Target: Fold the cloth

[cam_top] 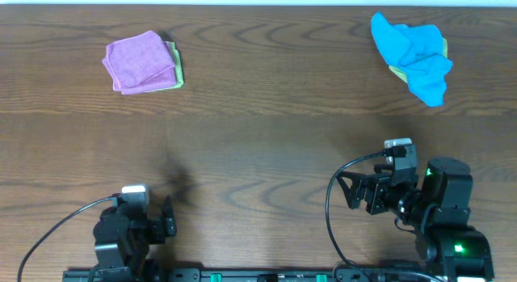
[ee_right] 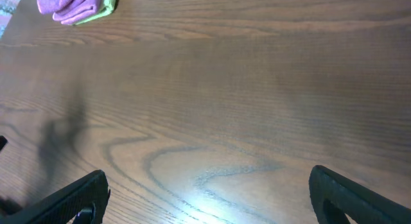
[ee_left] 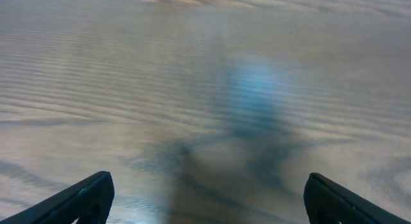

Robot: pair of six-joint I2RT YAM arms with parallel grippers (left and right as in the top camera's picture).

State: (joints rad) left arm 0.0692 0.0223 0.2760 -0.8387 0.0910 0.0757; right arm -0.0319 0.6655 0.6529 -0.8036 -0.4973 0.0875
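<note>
Overhead, a dark wooden surface fills the view, with two black robot arms at its near edge. A blue cloth lies crumpled and unfolded near the far right corner, bunched into an uneven heap (a sliver of yellow-green cloth peeks out from under its left side). Near the far left corner sits a purple cloth, folded into a neat square on top of a green cloth whose edge shows along the right side.

The left hand is low by the near edge on the left, well apart from both piles. Its fingers stand spread wide with only bare wood grain between them, and it has hold of nothing. The right hand is by the near edge on the right, well short of the blue cloth. Its fingers are likewise spread wide over bare wood, holding nothing. Its wrist camera catches the purple and green pile at the top left.
</note>
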